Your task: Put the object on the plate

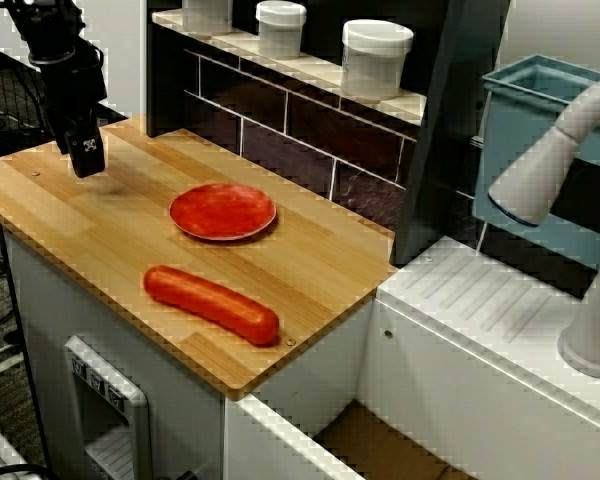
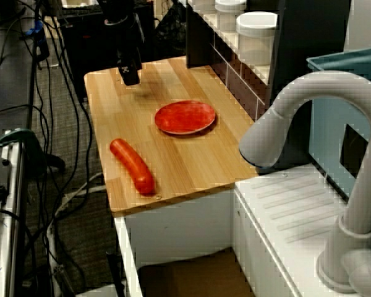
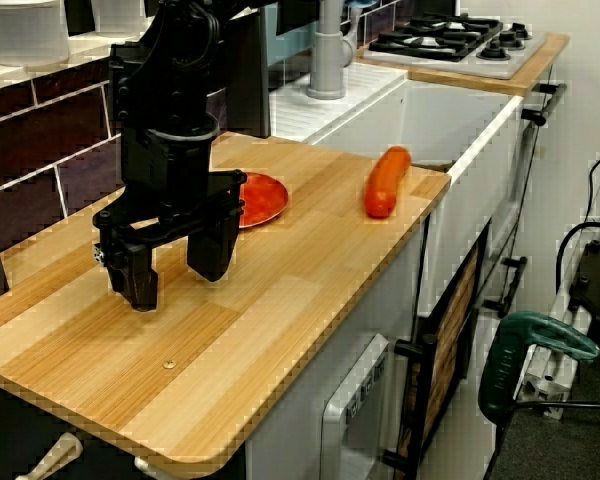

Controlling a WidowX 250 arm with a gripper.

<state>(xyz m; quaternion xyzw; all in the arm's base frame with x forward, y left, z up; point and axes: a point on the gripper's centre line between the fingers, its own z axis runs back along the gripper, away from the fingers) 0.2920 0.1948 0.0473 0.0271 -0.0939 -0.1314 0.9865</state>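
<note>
End effector [image 3: 175,268] black, two fingers [image 3: 215,245] spread apart, empty, hanging just above the desk [image 1: 100,230] near its far corner, touching nothing. In the view from the counter's end its body hides part of the plate [image 3: 263,198]; only the right side of the plate shows there. In the view from above the end effector [image 1: 86,155] is mostly seen edge-on, finger gap hard to make out; same in the view from the side [image 2: 130,75]. Arm top is cut off in all three views.

Sausage [image 1: 211,304] long, glossy red-orange, rounded ends, slight curve, lying flat on the desk near the front edge by the sink-side corner, well apart from the end effector. It sits near the plate [image 1: 223,211] but not touching it. Sausage [image 2: 132,166] looks longer than the plate [image 2: 185,117] is wide. Sausage [image 3: 386,181] seen nearly end-on from the counter's end.

Plate flat, round, red-orange, low rim, nothing on it, middle of the desk toward the tiled back wall.

White jars [image 1: 377,56] on the shelf behind. Grey tap [image 2: 297,117] blocks part of the side view.
</note>
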